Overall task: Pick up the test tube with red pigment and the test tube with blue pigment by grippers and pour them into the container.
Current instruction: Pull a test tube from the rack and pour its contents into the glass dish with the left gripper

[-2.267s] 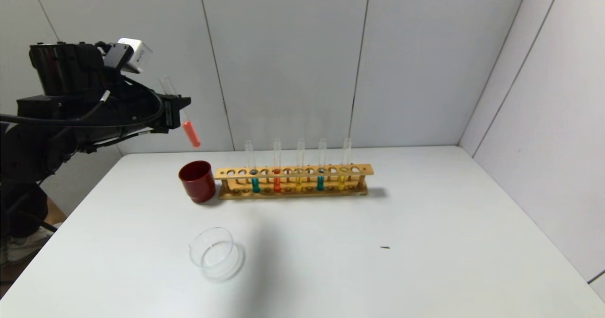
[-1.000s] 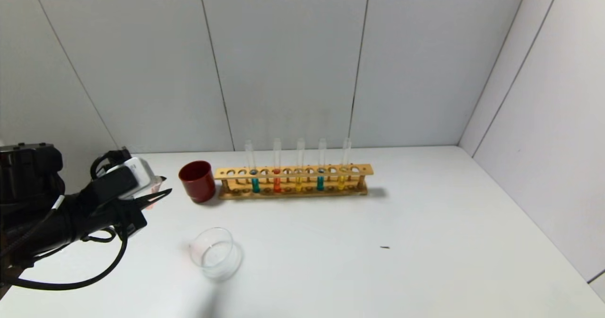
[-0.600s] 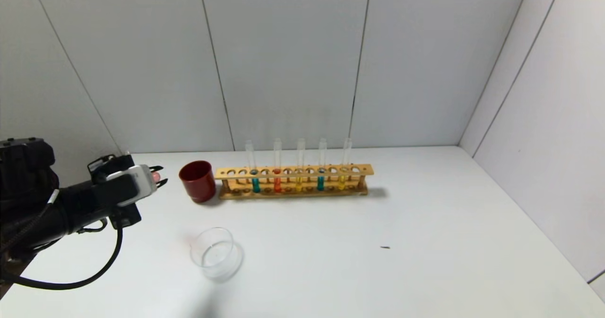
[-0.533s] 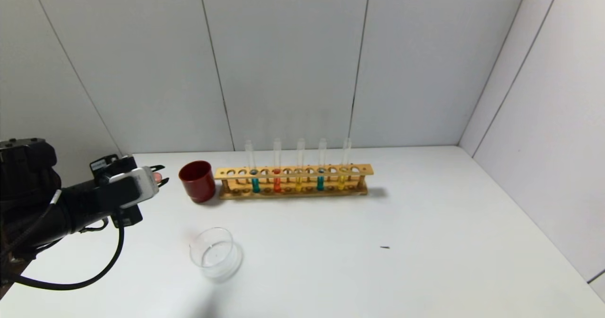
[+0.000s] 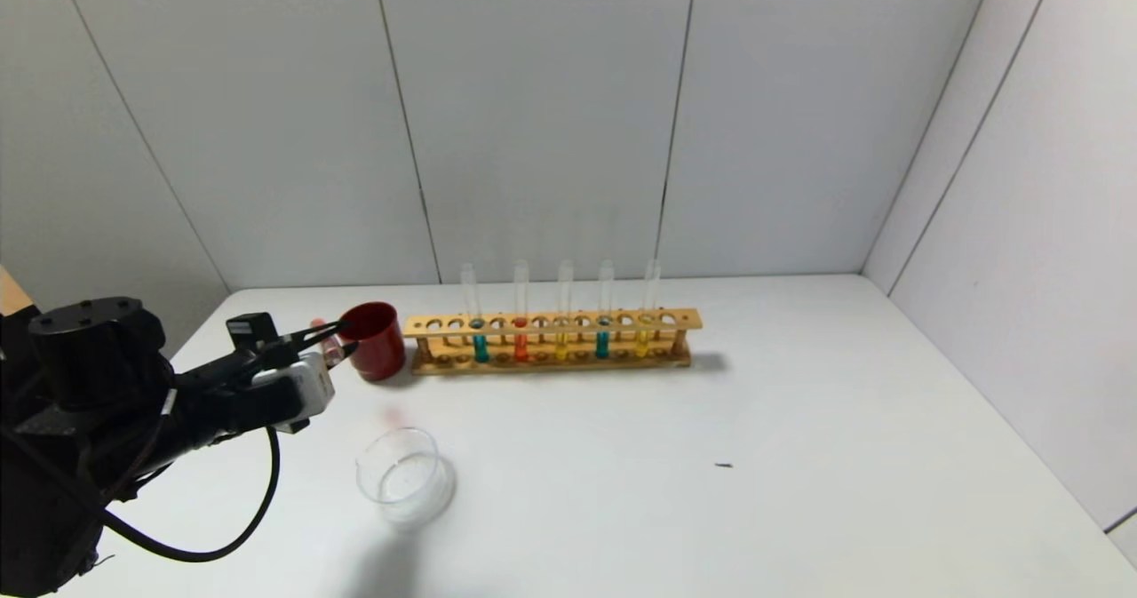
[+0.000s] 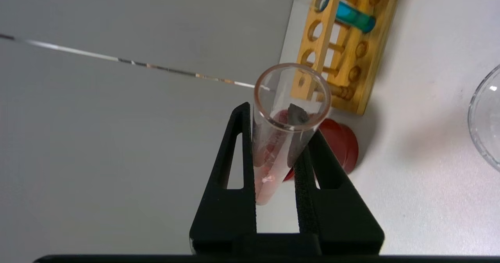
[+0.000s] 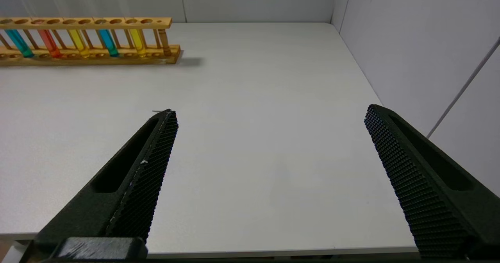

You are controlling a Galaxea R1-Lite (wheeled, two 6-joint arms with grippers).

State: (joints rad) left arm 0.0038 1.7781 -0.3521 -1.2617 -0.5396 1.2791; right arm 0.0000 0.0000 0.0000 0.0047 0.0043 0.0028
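Note:
My left gripper (image 5: 333, 340) is shut on the test tube with red pigment (image 5: 330, 347), well above the table beside the dark red cup (image 5: 371, 340). In the left wrist view the tube (image 6: 269, 165) sits tilted between the black fingers (image 6: 234, 169), its open mouth toward the camera and pinkish-red liquid in its round end. The container (image 5: 404, 478), a clear glass dish, stands nearer the front and looks empty. Test tubes with blue pigment (image 5: 480, 347) (image 5: 601, 345) stand in the wooden rack (image 5: 551, 321). My right gripper (image 7: 272, 112) is open and empty over the table's near right part.
The rack also holds one orange-red tube (image 5: 520, 347) and two yellow tubes (image 5: 561, 346). The red cup stands at the rack's left end, touching or nearly touching it. Grey walls close the back and right of the white table (image 5: 711, 420). A small dark speck (image 5: 724, 466) lies right of centre.
My left arm came down from high at the left with the red tube, then moved right to the red cup. The tube now lies tilted instead of hanging upright.

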